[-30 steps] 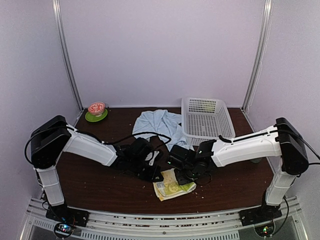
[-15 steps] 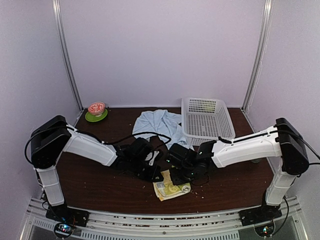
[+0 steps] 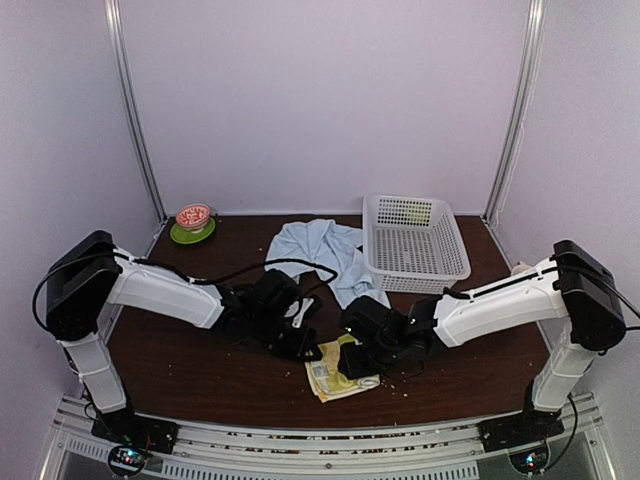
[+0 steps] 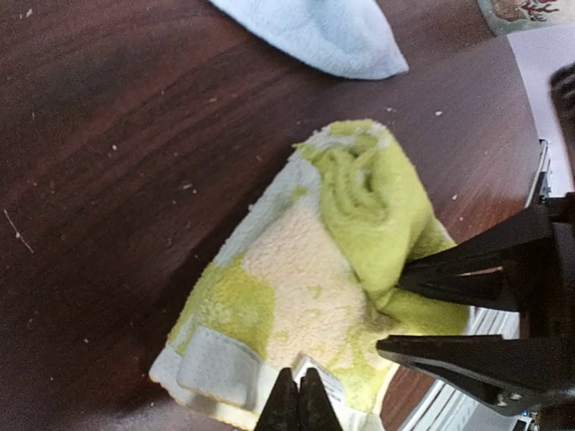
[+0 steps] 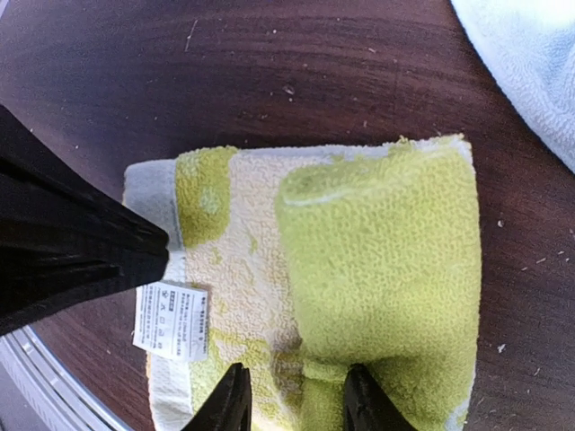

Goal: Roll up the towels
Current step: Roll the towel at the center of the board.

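The yellow-green towel [image 3: 340, 378] lies on the dark wooden table [image 3: 200, 370] near its front middle, between the two grippers and outside any container. It is partly rolled. The thick rolled part [image 5: 386, 269] sits on the right arm's side, and the flat part, with white patches and a small white label [image 5: 169, 319], spreads toward the left arm. From above its long axis runs roughly left to right, slightly tilted. In the right wrist view the roll's own axis runs straight up the picture, away from the fingers. The right gripper [image 5: 296, 373] stands with its jaws parted at the near end of the towel. The edge of the roll lies between them, one tip [image 4: 404, 272] against the side of the roll and the other over the flat cloth. The left gripper [image 4: 299, 382] has its jaws closed tight together, with the tips at the hemmed edge beside the label. Whether any cloth is pinched there cannot be told. The light-blue towel [image 3: 320, 250] lies loose and crumpled farther back, with one rounded corner pointing toward the yellow-green one, well apart from it. Just to its right stands a white perforated basket [image 3: 420, 281]. At the back left corner a red-patterned bowl [image 3: 193, 214] sits on a green saucer [image 3: 188, 236].
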Robot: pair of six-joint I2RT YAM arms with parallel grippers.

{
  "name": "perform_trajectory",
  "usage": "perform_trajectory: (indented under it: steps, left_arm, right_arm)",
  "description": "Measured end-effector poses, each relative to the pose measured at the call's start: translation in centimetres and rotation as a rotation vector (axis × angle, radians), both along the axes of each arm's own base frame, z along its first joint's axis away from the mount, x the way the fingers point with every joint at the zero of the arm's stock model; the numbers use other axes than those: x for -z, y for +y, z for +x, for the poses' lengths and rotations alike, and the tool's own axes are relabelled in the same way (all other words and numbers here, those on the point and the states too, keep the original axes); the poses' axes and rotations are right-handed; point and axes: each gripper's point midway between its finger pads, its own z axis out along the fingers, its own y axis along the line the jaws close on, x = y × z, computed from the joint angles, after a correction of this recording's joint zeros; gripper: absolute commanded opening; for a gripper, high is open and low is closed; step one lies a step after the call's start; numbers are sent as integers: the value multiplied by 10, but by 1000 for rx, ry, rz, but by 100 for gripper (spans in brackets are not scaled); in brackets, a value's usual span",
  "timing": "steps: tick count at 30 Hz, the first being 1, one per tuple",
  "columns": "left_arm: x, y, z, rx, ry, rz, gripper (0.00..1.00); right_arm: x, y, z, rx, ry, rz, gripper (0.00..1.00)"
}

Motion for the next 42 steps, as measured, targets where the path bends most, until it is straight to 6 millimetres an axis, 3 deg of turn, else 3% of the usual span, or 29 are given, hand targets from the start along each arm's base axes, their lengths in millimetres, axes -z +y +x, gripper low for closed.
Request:
perform_trajectory:
  steps: [7, 12, 26, 33, 42]
  left_arm:
    - [-39, -11, 7, 5, -43, -75, 0]
    - [-50, -31, 15, 16, -41, -133, 0]
    - [-32, -58, 19, 40, 24, -169, 0]
    - [-3, -66, 23, 40, 68, -141, 0]
    - [-2, -69, 28, 30, 85, -151, 0]
  right_arm:
    - [1, 1, -4, -14, -7, 61, 37]
    - [1, 2, -5, -16, -13, 89, 38]
    - [1, 3, -5, -20, -14, 95, 38]
    - [1, 4, -5, -22, -9, 97, 46]
    - [-8, -8, -8, -52, -19, 64, 47]
